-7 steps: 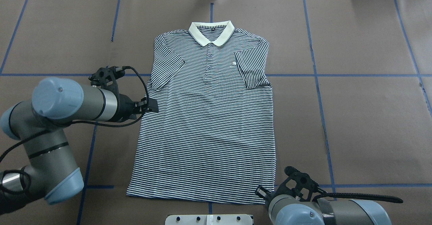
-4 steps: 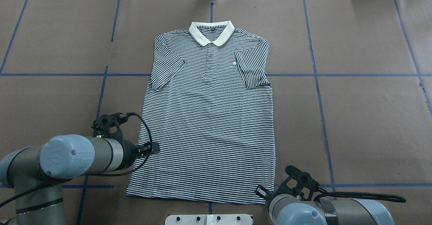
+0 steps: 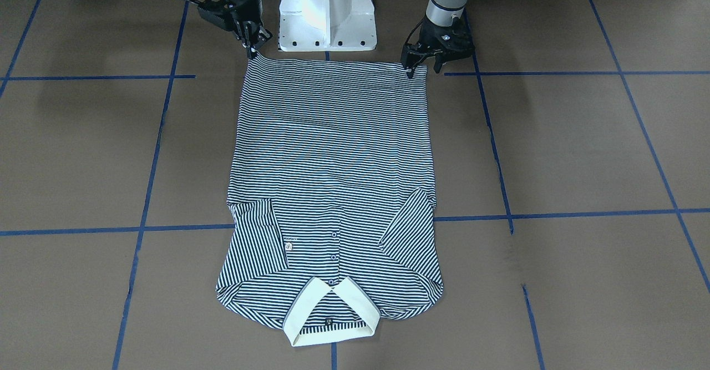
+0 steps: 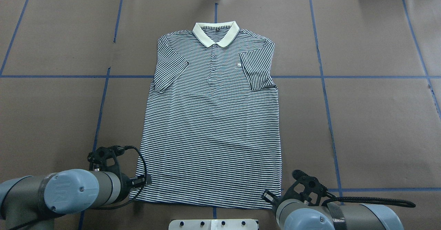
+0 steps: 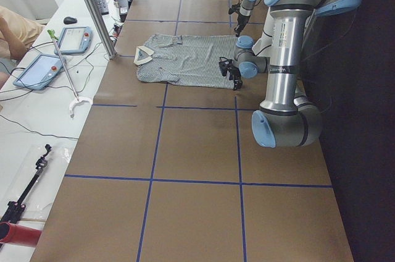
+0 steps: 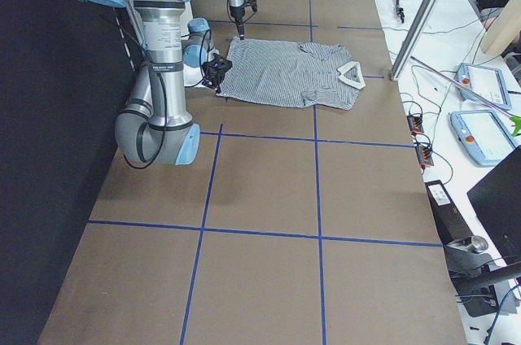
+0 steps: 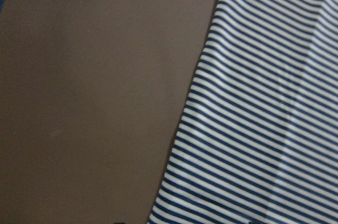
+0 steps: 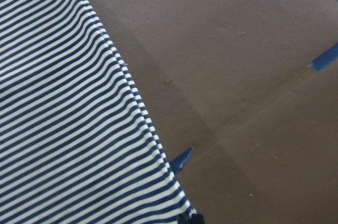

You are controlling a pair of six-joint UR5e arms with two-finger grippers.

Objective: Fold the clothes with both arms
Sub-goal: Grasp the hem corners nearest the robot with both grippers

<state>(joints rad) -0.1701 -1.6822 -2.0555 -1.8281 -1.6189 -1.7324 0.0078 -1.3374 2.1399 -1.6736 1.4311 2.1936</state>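
The left gripper (image 3: 424, 70), a black two-finger claw, hangs low over the hem corner of the shirt on the robot's left. Its fingers stand apart, one on each side of the corner, and have hold of nothing. Its wrist camera shows only the striped edge running across bare brown paper.

The right gripper (image 3: 252, 52), the same black kind, points its tip down at the other hem corner. From where I stand it looks narrow, and its fingers are closed and pinch the cloth.

Behind them the two silver-grey jointed arms with light-blue caps, the left arm (image 4: 65, 195) and the right arm (image 4: 344, 216), reach out on either side of the white pedestal base (image 3: 327, 9).

The short-sleeved polo shirt with thin navy-and-white stripes (image 3: 333, 153) lies flat and face up in the middle of the table, hem towards the robot. Its plain cream collar (image 3: 331, 309) is at the far end. Both sleeves, one (image 3: 263, 231) and the other (image 3: 407, 226), are folded inward onto the chest, and the buttoned placket (image 3: 333, 248) runs down from the collar beside a small chest logo (image 3: 288, 245).

The brown paper-covered table (image 3: 582, 148) is marked into squares by blue tape lines (image 3: 554, 213).
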